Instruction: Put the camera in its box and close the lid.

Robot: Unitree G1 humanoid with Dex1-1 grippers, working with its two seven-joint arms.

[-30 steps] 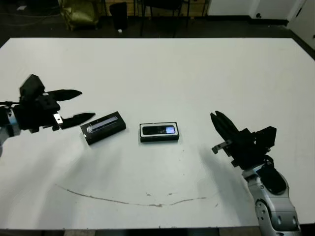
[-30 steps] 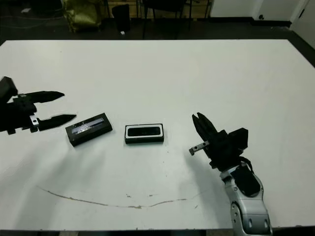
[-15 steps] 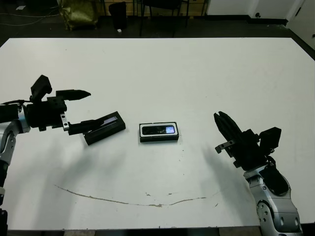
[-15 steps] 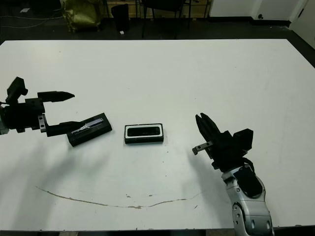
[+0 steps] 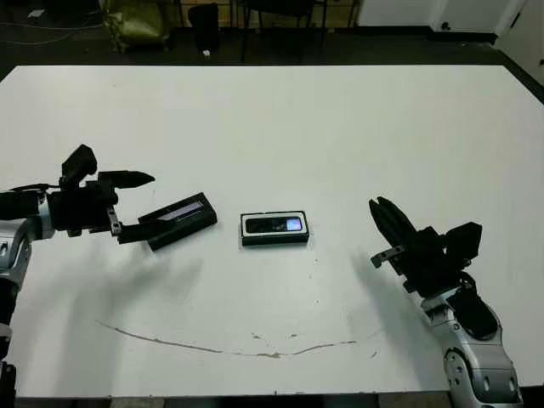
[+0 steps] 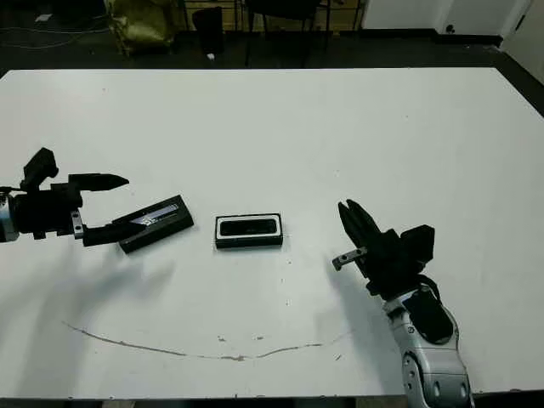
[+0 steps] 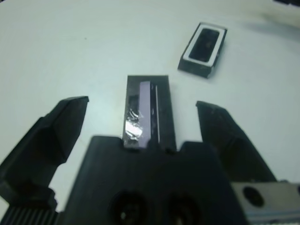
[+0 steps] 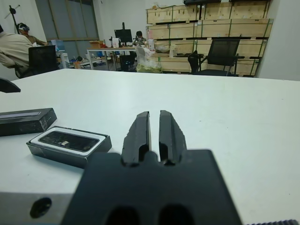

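I am bringing my left claw (image 5: 127, 204), spread wide, around the lid (image 5: 180, 220) to cap the camera (image 5: 274, 225) lying in its box (image 5: 274, 239), my right claw (image 5: 389, 228) pressed closed.

My white table (image 5: 340, 127) carries a faint brown streak (image 5: 212, 347) along its near edge. The black lid (image 5: 180, 220), at left, bears a silvery-grey stripe. Right of it, the box (image 5: 274, 229) is black outside, white-rimmed inside, holding the glossy black camera (image 5: 274, 225). My grippers' fingers (image 5: 127, 179) are black.

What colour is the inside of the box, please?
White, around the camera in the box; clearest in the left wrist view.
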